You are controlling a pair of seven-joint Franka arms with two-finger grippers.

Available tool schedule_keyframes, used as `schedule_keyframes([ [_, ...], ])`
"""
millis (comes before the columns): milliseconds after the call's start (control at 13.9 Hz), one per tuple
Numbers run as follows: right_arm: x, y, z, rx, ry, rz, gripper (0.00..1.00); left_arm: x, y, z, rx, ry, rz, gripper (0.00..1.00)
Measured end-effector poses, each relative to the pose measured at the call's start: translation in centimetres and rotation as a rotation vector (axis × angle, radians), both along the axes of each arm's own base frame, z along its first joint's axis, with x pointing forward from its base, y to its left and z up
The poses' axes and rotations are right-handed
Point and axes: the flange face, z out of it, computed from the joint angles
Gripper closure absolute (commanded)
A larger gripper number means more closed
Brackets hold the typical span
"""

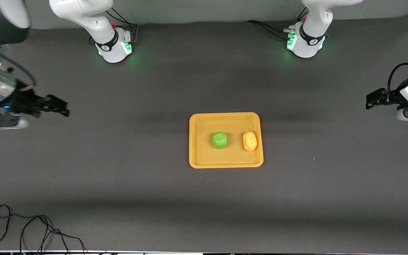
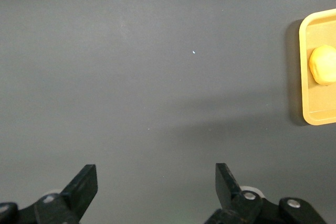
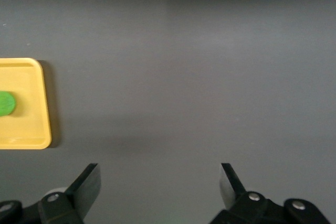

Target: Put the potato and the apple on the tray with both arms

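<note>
Both pieces are already sitting on the tray (image 1: 226, 163), which lies flat in the middle of the table (image 1: 126, 177). The apple (image 1: 220, 140) rests near the tray's centre, and the potato (image 1: 250, 141) lies beside it, toward the left arm's end of the table and close against the rim there. The two are near each other but not touching.

The left end effector (image 1: 371, 100) hangs over bare table out at its own end, well apart from the tray. Its wrist view shows the left end effector's fingers (image 2: 84, 184) spread wide with nothing between them, and the potato (image 2: 323, 64) and a corner of the tray (image 2: 305, 113) off at the edge of its sight. The right end effector (image 1: 61, 108) is over bare table at the other end, just as far from the tray. Its fingers (image 3: 86, 184) are likewise spread wide and empty, with the tray (image 3: 44, 129) and a sliver of the apple (image 3: 6, 103) only just visible.

To my eye the placing itself is done: both items are inside the rim, neither arm has hold of anything, and both arms are clear of the work, the left waiting and the right still drawing back. What remains, if anything, is for the arms to settle into a rest pose. That calls for nothing delicate, only keeping both end effectors away from the tray so it is not nudged. A loose cable (image 1: 30, 230) lies at the table's near corner, out of the way.
</note>
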Motion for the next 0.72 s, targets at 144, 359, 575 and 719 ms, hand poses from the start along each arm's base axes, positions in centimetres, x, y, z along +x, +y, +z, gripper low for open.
schedule_keyframes([
  [144, 0.0, -3.3, -0.5, 0.002, 0.007, -0.034, 0.0, 0.0, 0.0, -0.1, 0.0, 0.002, 0.0, 0.0],
  [359, -0.1, -6.1, -1.3, 0.002, 0.009, -0.044, 0.0, 0.0, -0.1, -0.1, -0.01, -0.002, 0.019, 0.01],
  [575, -0.5, -7.1, -1.4, -0.015, -0.006, -0.027, 0.0, 0.6, -0.3, 0.4, -0.017, -0.056, 0.058, 0.01],
  [719, -0.6, -6.4, -0.9, -0.032, -0.015, -0.007, 0.0, 0.9, -0.3, 0.6, -0.016, -0.081, 0.079, 0.01],
])
